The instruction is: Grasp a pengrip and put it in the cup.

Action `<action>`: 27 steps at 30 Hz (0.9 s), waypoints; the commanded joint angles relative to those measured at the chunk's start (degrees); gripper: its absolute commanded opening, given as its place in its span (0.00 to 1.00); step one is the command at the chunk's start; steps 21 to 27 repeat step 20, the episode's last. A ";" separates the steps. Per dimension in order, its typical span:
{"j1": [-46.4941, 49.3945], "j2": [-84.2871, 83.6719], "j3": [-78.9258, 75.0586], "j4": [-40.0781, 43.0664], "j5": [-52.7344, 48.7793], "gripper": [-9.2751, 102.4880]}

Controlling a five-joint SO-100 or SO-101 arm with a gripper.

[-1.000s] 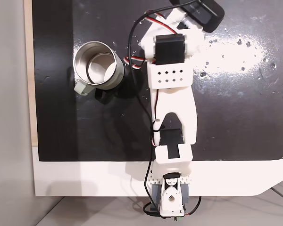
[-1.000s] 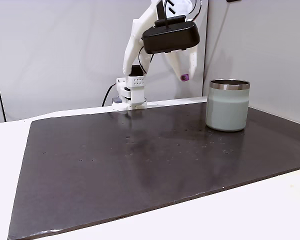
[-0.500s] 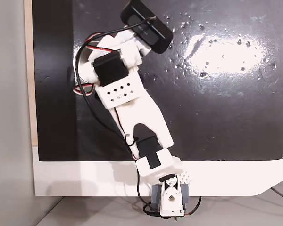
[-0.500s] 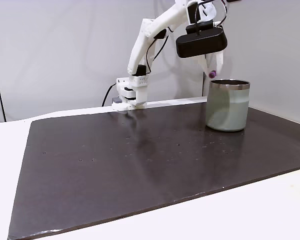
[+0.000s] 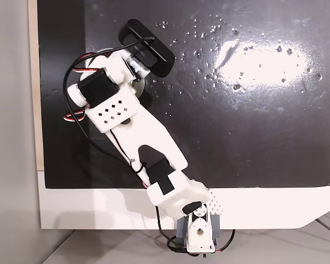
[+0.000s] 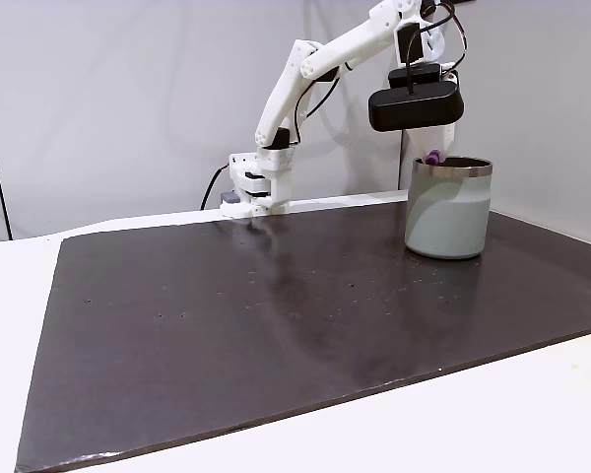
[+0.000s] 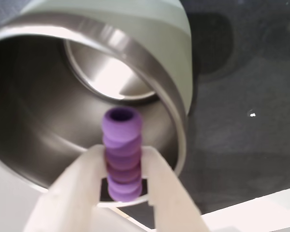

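- In the wrist view the two pale fingers (image 7: 77,188) press on either side of the purple ribbed pengrip (image 7: 121,152), clamping its lower half; its hollow top end sticks out past the fingertips.
- The gripper (image 7: 122,169) holds the pengrip over the open mouth of the cup (image 7: 150,58), with the shiny steel inside and bottom showing behind it.
- The pengrip sits over the near part of the opening, inside the rim line as the wrist view shows it.
- In a fixed view from the side, the pengrip (image 6: 433,158) shows as a small purple bit right at the cup's rim (image 6: 453,166), under the black camera housing (image 6: 415,105) on the wrist.
- The cup (image 6: 448,212) stands upright on the dark mat (image 6: 276,325), near its far right part in that view.
- In a fixed view from above, the arm (image 5: 137,126) reaches from its base (image 5: 197,234) at the bottom edge up and to the left, covering the cup.
- The mat (image 5: 253,110) lies on a white table (image 5: 99,209).
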 commanded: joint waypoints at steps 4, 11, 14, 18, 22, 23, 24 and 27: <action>-0.35 0.70 -4.31 0.09 1.05 0.17; 0.26 0.44 -4.83 0.09 1.67 0.24; 0.35 0.44 -4.83 0.09 1.67 0.24; 0.53 0.44 -4.83 0.09 1.58 0.23; 0.53 0.44 -4.83 0.09 1.49 0.23; 0.53 0.44 -4.83 0.09 1.49 0.23; 0.53 0.44 -4.83 0.09 1.49 0.23; 0.53 0.44 -4.83 0.09 1.49 0.23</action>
